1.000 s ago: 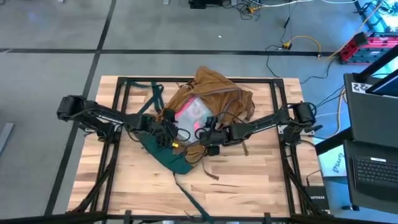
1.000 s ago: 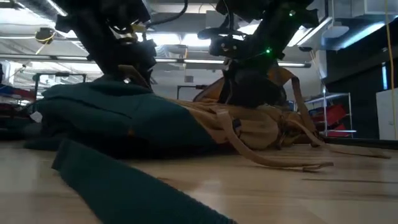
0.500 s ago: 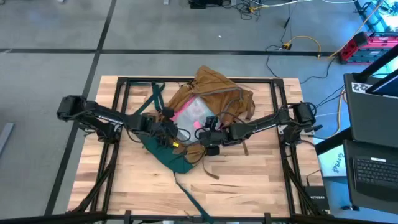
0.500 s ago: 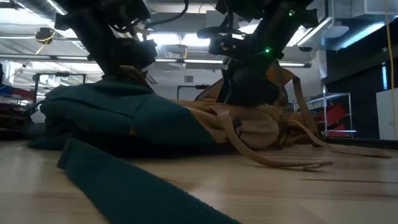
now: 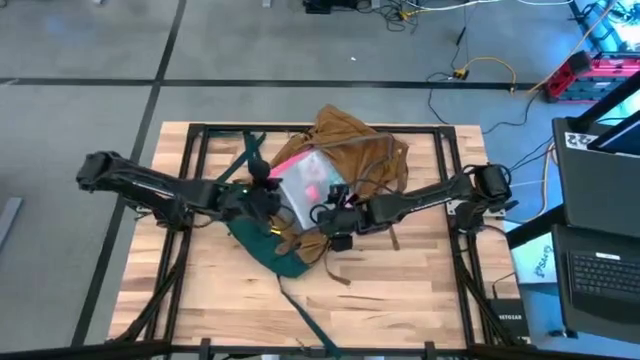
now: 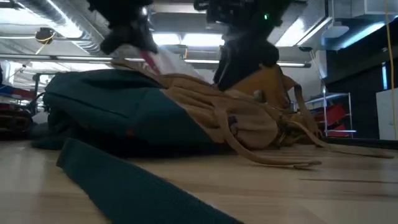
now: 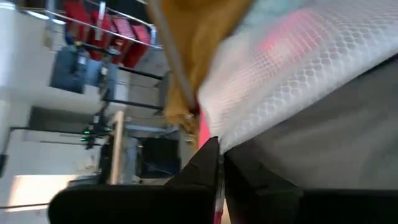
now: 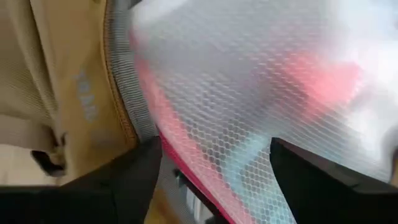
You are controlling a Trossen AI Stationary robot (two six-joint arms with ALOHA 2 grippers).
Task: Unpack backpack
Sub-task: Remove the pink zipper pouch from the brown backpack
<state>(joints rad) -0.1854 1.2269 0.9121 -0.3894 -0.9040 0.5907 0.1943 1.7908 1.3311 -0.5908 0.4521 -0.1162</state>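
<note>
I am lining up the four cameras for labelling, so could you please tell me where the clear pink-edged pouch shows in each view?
High view: the pouch lies centre, in the backpack mouth, between both end effectors.
Low view: only a pale, pink-edged corner shows upper left, above the tan fabric.
Left wrist view: clear mesh fills the upper right.
Right wrist view: mesh with a pink edge fills most of the picture.
Shared landmark: the backpack's tan fabric.

Backpack tan-brown, teal-green base, grey lining; pouch clear, honeycomb-textured, pink edge; table pale wood
</note>
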